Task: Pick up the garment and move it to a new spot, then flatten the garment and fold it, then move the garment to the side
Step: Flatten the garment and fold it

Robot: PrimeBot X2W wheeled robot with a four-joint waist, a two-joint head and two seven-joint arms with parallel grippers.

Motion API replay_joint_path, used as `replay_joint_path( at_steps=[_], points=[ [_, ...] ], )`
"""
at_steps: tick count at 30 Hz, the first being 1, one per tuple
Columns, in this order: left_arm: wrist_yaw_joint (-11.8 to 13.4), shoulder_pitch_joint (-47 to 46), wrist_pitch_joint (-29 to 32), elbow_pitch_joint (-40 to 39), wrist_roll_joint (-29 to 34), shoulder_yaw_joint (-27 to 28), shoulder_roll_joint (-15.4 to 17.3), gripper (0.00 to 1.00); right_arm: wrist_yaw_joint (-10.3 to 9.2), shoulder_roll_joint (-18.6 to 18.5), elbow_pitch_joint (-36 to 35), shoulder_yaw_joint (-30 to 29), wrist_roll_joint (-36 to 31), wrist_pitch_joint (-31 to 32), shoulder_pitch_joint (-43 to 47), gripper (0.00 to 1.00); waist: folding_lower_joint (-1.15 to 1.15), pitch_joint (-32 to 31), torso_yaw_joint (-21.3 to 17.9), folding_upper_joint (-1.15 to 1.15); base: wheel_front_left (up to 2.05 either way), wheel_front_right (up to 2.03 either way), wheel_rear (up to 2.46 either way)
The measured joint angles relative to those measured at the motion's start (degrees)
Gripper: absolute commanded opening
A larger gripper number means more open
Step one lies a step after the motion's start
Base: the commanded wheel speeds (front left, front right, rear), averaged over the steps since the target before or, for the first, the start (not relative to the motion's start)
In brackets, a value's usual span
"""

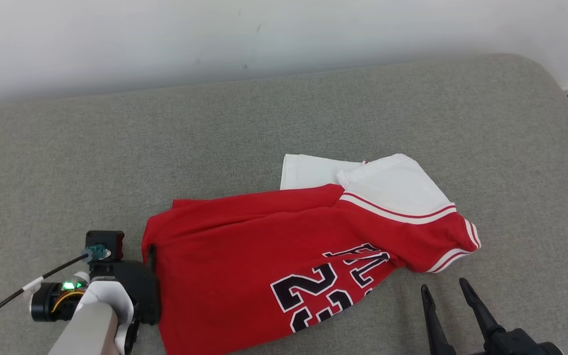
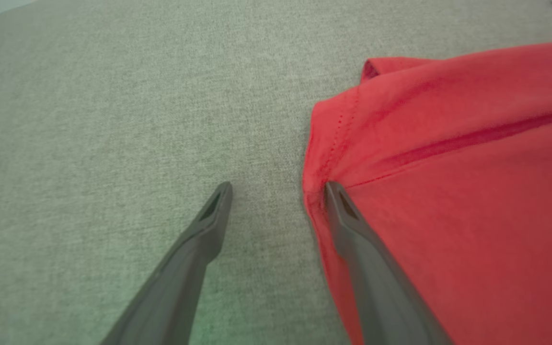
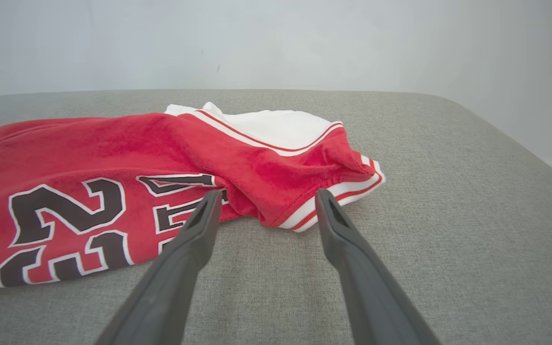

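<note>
Where left fingers (image 2: 352, 239) reach: spread, one tip over garment (image 1: 244, 256) hem
Right fingers (image 3: 343, 230): apart, empty, near garment
Surface: grey cushion (image 1: 313, 108), white wall (image 1: 165, 34)

Red garment (image 1: 225, 261): black number 23 (image 1: 313, 298); adjacent letters (image 1: 363, 264) partly folded, unreadable.

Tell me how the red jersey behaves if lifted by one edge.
The red jersey is probably floppy: it lies rumpled with its white part folded over. Lifted, it would likely drape and unfold. On the grey surface it may drag, not slide.
</note>
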Motion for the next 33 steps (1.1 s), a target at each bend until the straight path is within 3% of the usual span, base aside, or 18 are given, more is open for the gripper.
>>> replay_joint_path(
  at_steps=[2, 3, 4, 5, 15, 24, 29, 33],
  points=[
    [-0.46, -0.42, 0.44, 0.27, -0.12, -0.18, -0.31, 1.00, 0.00, 0.00, 0.01, 0.02, 0.02, -0.01, -0.17, 1.00, 0.00, 0.24, 0.08, 0.00, 0.00, 0.00, 0.00],
    [-0.76, -0.60, 0.26, 0.25, -0.16, -0.35, -0.32, 0.66, 0.00, -0.01, 0.05, 0.04, 0.03, -0.01, -0.25, 1.00, 0.00, 0.34, 0.10, 0.00, 0.00, 0.00, 0.00],
    [-1.00, -0.70, 0.19, 0.36, -0.27, -0.42, -0.40, 0.07, 0.00, 0.00, 0.11, 0.04, 0.04, -0.01, -0.34, 1.00, 0.00, 0.41, 0.09, 0.00, 0.00, 0.00, 0.00],
    [-1.19, -0.78, 0.53, 0.54, -0.45, -0.54, -0.58, 0.00, 0.00, 0.00, 0.14, 0.02, 0.07, -0.01, -0.40, 1.00, 0.00, 0.42, 0.08, 0.00, 0.00, 0.00, 0.00],
    [-1.26, -1.64, -0.64, -0.07, -1.37, -0.46, -1.08, 0.00, 0.00, -0.23, -2.09, -0.31, -0.09, 2.70, -4.37, 1.00, 0.00, 0.75, 0.34, 0.00, 0.00, 0.00, 0.00],
    [-0.16, -1.16, -2.07, -3.42, -2.14, -0.55, -1.64, 0.00, 0.00, -7.70, -5.71, -1.99, 5.31, 25.99, -17.61, 1.00, 0.00, 2.03, 1.18, 0.00, 0.00, 0.00, 0.00],
    [0.21, -0.76, -2.80, -6.15, -2.38, -1.44, -3.19, 0.00, 0.00, -11.83, -3.16, -2.52, 7.66, 40.14, -23.54, 1.00, 0.00, 3.37, 2.79, 0.00, 0.00, 0.00, 0.00],
    [0.37, -0.88, -2.79, -8.11, -2.27, -2.01, -3.42, 0.00, 0.00, -14.22, 0.89, -1.58, 9.24, 44.37, -29.53, 1.00, 0.00, 5.24, 3.90, 0.00, 0.00, 0.00, 0.00]
  ],
)
